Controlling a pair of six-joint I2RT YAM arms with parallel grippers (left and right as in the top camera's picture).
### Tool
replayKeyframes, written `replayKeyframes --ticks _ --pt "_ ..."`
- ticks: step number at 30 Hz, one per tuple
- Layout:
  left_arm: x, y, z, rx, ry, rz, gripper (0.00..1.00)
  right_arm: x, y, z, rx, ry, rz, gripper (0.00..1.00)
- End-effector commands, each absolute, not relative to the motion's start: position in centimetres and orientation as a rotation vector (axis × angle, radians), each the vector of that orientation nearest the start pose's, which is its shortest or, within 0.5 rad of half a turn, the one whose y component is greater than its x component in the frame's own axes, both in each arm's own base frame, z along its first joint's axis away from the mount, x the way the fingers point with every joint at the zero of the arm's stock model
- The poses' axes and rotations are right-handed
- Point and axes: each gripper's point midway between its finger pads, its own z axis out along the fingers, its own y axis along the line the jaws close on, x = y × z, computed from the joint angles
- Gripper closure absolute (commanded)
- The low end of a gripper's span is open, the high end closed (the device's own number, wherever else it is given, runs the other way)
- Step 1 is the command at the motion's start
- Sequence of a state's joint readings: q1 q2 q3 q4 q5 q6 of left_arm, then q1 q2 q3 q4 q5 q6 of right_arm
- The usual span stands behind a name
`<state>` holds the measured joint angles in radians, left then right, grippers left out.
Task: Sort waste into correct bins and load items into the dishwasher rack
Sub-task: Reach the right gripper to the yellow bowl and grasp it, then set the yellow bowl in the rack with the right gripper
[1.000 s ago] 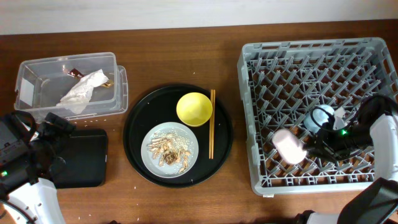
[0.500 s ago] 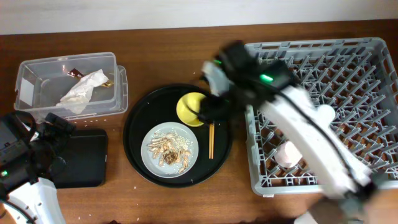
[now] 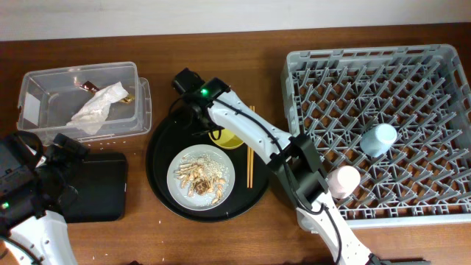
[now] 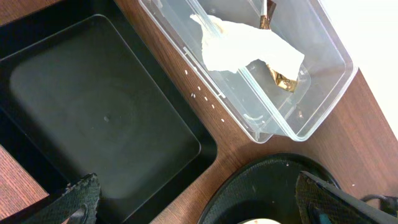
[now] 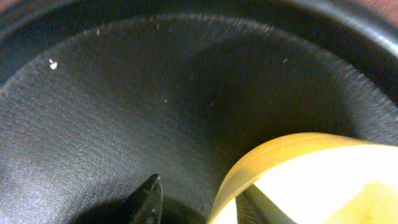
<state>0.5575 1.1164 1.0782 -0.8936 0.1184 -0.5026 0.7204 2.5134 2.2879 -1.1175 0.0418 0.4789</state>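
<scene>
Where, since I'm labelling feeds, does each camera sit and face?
Overhead: above the table, straight down; left arm and right arm show.
Left wrist: on the left arm, down at the shallow black tray and clear tub; jaws' tips at bottom corners.
Right wrist: near the yellow bowl on the round black tray; one jaw tip shows.
Shared: overhead shows that bowl.

So the right arm swung all the way off the dishwasher rack (image 3: 441, 59) and across to the big round black tray (image 3: 165, 169). The right gripper (image 3: 210, 126) ended up low at the left rim of the yellow bowl (image 5: 323, 180), one finger outside it and one inside. The pink cup (image 3: 342, 180) got left lying in the rack, and the light-blue cup (image 3: 378, 138) came fully into view once the arm cleared off.
</scene>
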Motion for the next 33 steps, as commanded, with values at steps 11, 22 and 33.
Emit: replayKeyframes --ticks 11,22,33 --pt "26.3 14.1 20.8 -1.228 2.165 -0.122 0.01 40.2 35.5 20.2 -0.3 2.756 0.526 0.96" --pt "26.3 14.1 20.8 -1.228 2.165 -0.122 0.01 37.1 10.9 30.2 -0.113 2.671 1.24 0.96" --pt "26.3 14.1 20.8 -1.228 2.165 -0.122 0.01 31.8 7.7 19.0 0.143 2.311 1.885 0.96"
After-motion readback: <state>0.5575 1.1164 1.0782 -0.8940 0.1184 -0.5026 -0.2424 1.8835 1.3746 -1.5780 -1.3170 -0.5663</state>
